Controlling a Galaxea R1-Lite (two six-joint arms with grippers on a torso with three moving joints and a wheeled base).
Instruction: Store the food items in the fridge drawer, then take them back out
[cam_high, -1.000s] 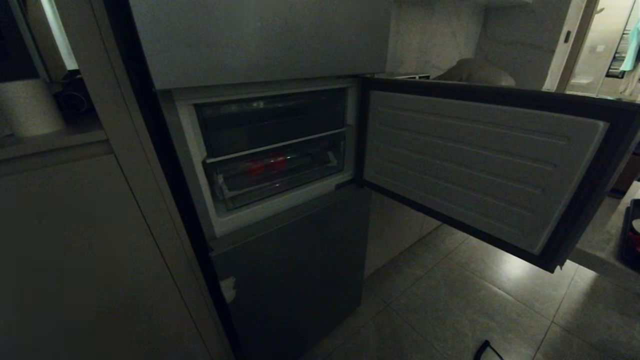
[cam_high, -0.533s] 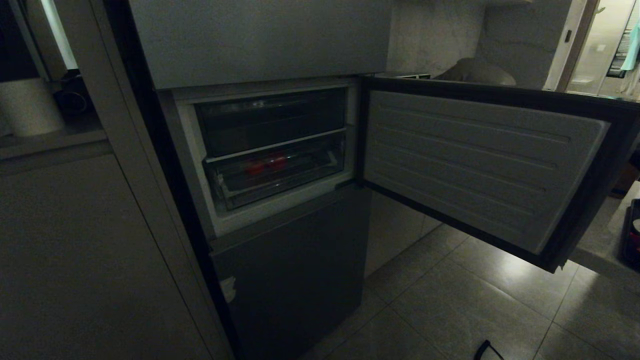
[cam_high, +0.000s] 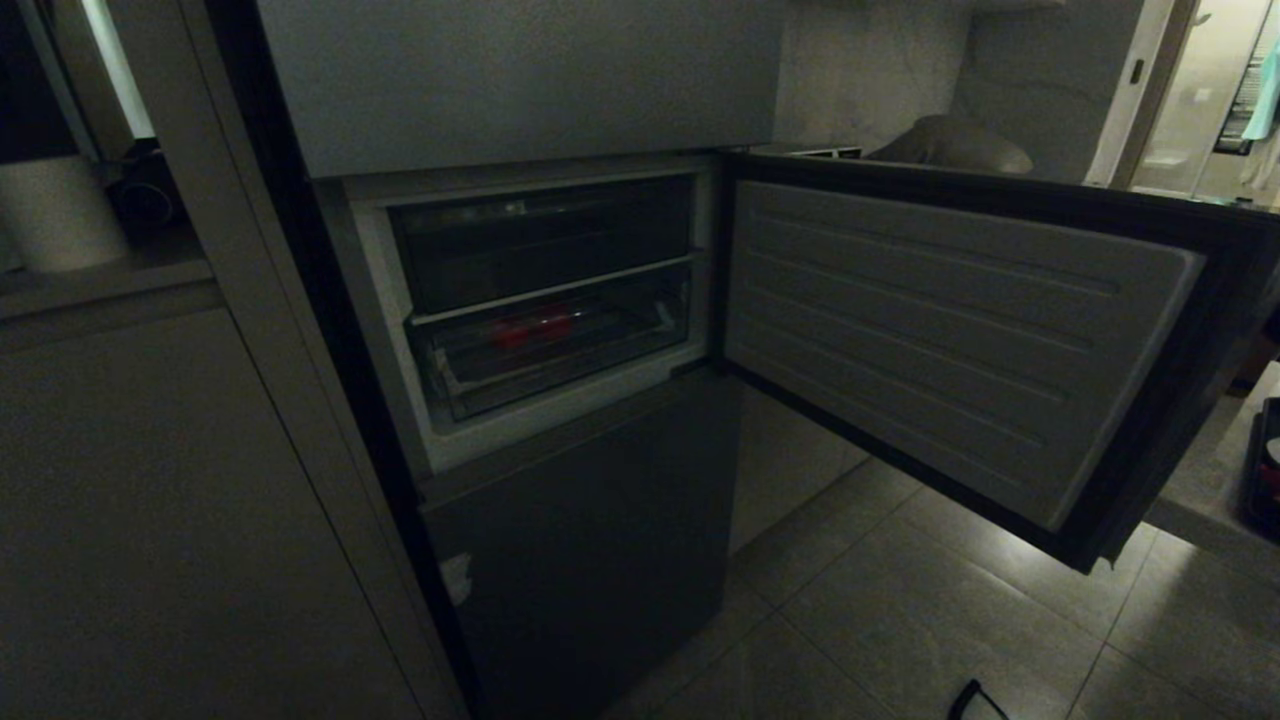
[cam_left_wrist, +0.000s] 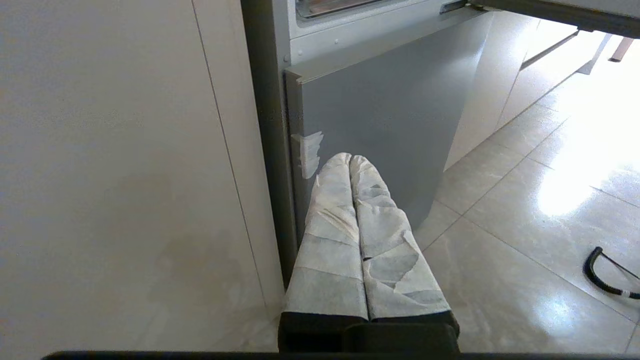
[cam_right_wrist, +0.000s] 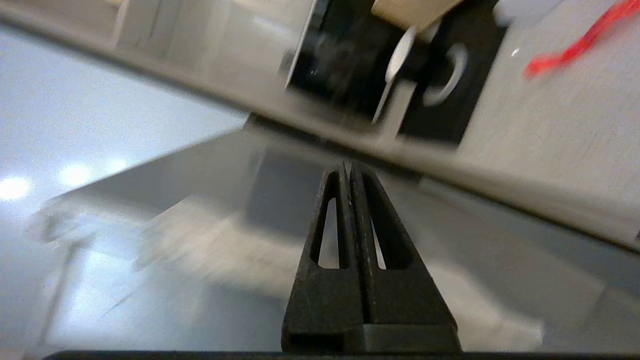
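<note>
The fridge (cam_high: 580, 540) is dark grey, and its middle door (cam_high: 950, 330) hangs open to the right. Inside, the clear fridge drawer (cam_high: 560, 365) is pushed in under a shelf. Two red food items (cam_high: 530, 328) show through it. My right gripper (cam_right_wrist: 348, 167) is out of the head view. It is shut and empty, its tips close to a flat grey panel; whether they touch it I cannot tell. My left gripper (cam_left_wrist: 350, 160), wrapped in white tape, is shut and parked low beside the fridge's bottom panel (cam_left_wrist: 380, 110).
A pale cabinet (cam_high: 150, 500) flanks the fridge on the left. The floor (cam_high: 900, 620) is tiled, and a black cable (cam_high: 975, 700) lies on it near the front. A counter edge with a dark item (cam_high: 1262, 470) lies behind the open door on the right.
The open door has swung a little, and its free lower corner now sits lower and nearer in the head view. Drawer and red items have not moved.
</note>
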